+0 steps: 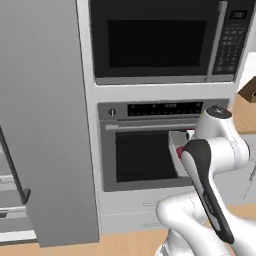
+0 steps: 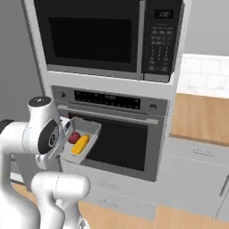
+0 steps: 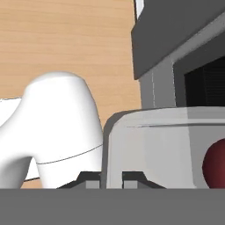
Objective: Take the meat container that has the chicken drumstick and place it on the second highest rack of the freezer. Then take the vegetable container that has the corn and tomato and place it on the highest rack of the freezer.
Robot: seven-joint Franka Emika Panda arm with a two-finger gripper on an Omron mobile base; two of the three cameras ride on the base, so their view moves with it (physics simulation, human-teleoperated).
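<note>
The jaws [image 3: 110,179] were closed on the near rim of the shallow pale-grey plastic vegetable container [image 2: 81,139], their two small dark tips straddling its wall at the bottom centre of the hand view. Gripping the rim rather than the body probably left the tray level, so its load would not roll out.

In the right base view the container hung in the left middle of the frame, in front of the black-fronted wall oven [image 2: 114,138] and touching nothing else. Inside it lay the small yellow corn cob [image 2: 80,144] and, just beside it toward the arm, the dark-red round tomato [image 2: 74,137]. The hand view showed the tomato [image 3: 215,163] at the right edge, seen through the open top of the container [image 3: 149,145].

In the left base view the white arm with dark joints [image 1: 210,165] filled the lower right, and a corner of the tray [image 1: 179,142] peeked out beside it. The tall grey freezer [image 1: 50,120] stood at the left of that frame, its long dark bar handle [image 1: 15,170] running down the lower left edge. Held away from the oven front, the tray seemed to be in carry toward the freezer, still well apart from it. Neither the racks nor the drumstick container could be made out.
</note>
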